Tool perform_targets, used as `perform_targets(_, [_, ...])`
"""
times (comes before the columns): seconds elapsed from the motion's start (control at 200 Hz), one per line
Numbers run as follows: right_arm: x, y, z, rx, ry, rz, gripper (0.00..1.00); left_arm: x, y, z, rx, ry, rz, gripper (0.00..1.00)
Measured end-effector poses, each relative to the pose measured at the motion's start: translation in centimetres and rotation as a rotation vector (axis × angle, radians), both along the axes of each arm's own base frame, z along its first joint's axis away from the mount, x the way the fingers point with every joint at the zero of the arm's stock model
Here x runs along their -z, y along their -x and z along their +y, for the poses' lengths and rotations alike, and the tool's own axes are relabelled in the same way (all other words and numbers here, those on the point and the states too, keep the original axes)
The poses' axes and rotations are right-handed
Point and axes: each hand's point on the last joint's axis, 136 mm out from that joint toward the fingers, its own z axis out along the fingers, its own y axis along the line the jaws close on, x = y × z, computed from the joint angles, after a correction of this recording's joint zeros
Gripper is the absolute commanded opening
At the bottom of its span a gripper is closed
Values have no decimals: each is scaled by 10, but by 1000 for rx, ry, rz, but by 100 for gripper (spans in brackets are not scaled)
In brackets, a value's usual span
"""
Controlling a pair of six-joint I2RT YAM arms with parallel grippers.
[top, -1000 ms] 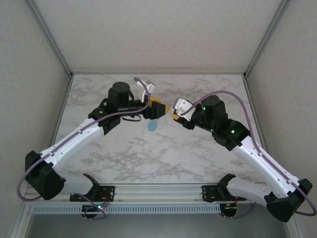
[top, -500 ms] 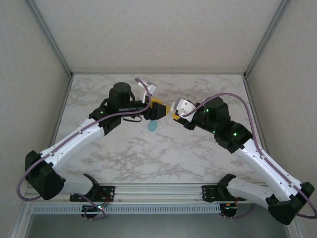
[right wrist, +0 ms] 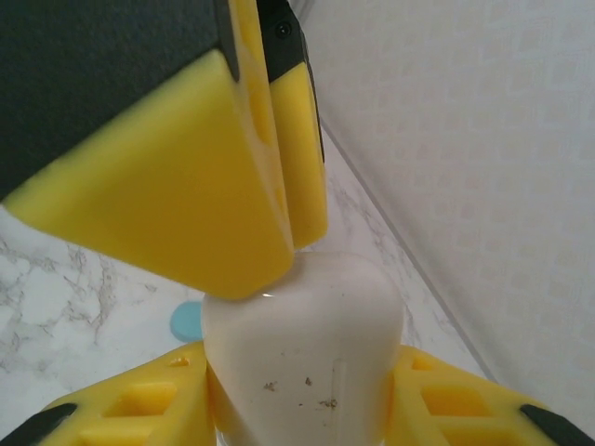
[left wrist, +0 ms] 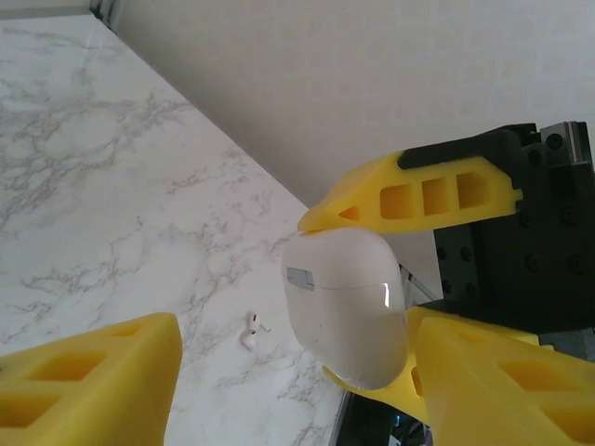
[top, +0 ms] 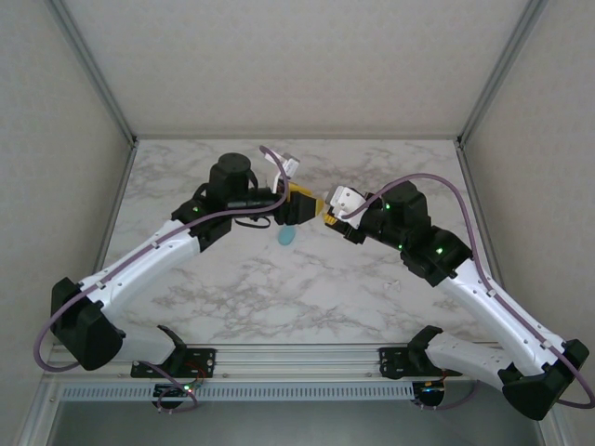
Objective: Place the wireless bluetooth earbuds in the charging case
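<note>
Table (top: 232,297): one, marble, lying beneath the charging case (left wrist: 349,311).
Arms: two, meeting at the case from left and right.
Right gripper (right wrist: 302,367): one, clamped on the case from both sides.
Left gripper (left wrist: 296,321): one, jaws spread wide, one finger against the case's top.
Charging case: one, white, held off the table.
Light-blue oval piece (top: 286,236): one, on the table, just left of the case.
Earbuds (left wrist: 250,332): two, white, on the table, well apart from the case.
</note>
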Motion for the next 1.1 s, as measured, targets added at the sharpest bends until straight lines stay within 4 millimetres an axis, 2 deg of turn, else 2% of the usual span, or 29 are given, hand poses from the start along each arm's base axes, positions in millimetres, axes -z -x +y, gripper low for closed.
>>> perform_targets(0.175, [-5,-1,2,-5,-16,-16,41,3,4,-14,34,-6,10,58])
perform_targets(0.706, [-2,-5,2,8,-4,-27,44,2,5,-25,61,-21,12,16])
perform_targets(0.911, [4,-5,2,5,8,-30,52,8,5,-23,58,-45,18,4])
perform_targets(1.011, [3,-3,-1,14,-11,-23,58,9,4,-22,49,-55,5,3])
perform_targets(1.101, [-6,7,-7,20,-71,1,60,5,3,-17,30,-56,-34,2])
